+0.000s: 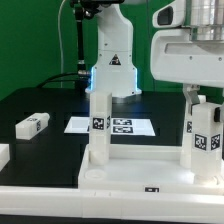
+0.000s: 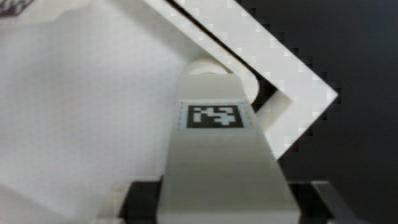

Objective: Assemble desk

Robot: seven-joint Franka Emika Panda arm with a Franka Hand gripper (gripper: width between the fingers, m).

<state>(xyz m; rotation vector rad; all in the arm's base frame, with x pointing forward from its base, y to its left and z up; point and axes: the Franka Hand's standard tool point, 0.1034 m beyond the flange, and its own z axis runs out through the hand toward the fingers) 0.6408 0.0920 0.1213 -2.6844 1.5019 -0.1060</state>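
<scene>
Two dark fingers point(image 2: 139, 200) of the gripper point(image 1: 203, 97) are clamped on the sides of a white leg point(image 1: 205, 135). The wrist view shows that leg filling the gap between them, its black-and-white tag facing the camera. So it's a firm grasp on the leg, nothing loose about it.

That held leg stands upright at the exterior view's right end of the desk top point(image 1: 130, 172), its foot down inside the rim. The desk top itself lies flat at the near edge of the black table point(image 1: 50, 100), broad and white.

Over at the desk top's other end, on the exterior view's left, a second leg point(image 1: 100, 125) stands upright on its own, well apart from the gripper and tag showing.

Beyond the desk top the marker board point(image 1: 125, 127) lies flat, partly hidden behind the second leg. Farther to the exterior view's left, a loose leg point(image 1: 32, 124) lies on its side on the table. Another white piece point(image 1: 3, 155) is cut off at the picture's edge. At the far side stands the robot base point(image 1: 113, 65).
</scene>
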